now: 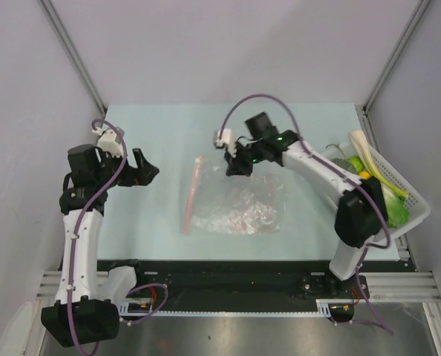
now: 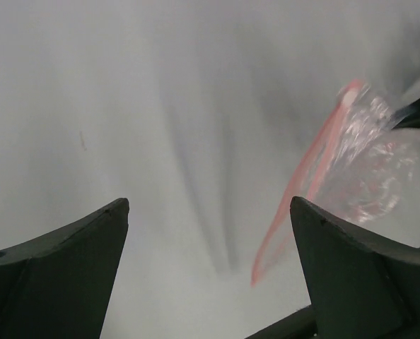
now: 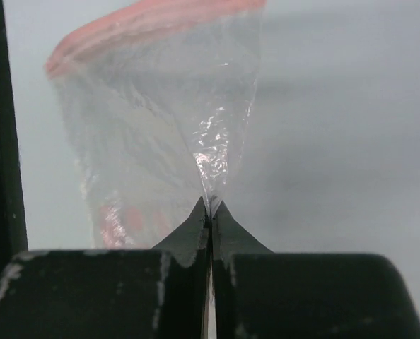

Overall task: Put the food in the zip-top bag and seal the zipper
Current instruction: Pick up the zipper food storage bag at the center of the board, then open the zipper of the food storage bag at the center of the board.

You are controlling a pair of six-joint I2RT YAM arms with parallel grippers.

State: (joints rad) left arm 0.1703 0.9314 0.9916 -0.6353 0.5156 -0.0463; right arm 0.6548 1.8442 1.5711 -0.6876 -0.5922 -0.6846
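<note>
The right gripper [image 1: 232, 169] was seen closed on the zip-top bag [image 1: 239, 208]. In the right wrist view its two fingertips were pressed together, with a pinch of the clear plastic caught between them, and the film was drawn up into a creased peak at the grip. The hold was taken at the far edge of the bag, away from its mouth.

The bag was held up over the pale blue-green table [image 1: 154, 222], roughly midway between the two arms. Its zipper [image 1: 191, 194], a thin pink-red strip, was turned toward the left arm and ran from far to near.

The left gripper [image 1: 148, 172] was held with its fingers spread wide and nothing between them. It was poised to the left of the bag, apart from it and pointed toward the zipper.

The food was kept in a white basket [image 1: 417, 200] at the right edge of the table, beside the right arm. There a long leek [image 1: 361, 148], a green fruit [image 1: 396, 212] and an orange fruit [image 1: 364, 175] could be made out.
</note>
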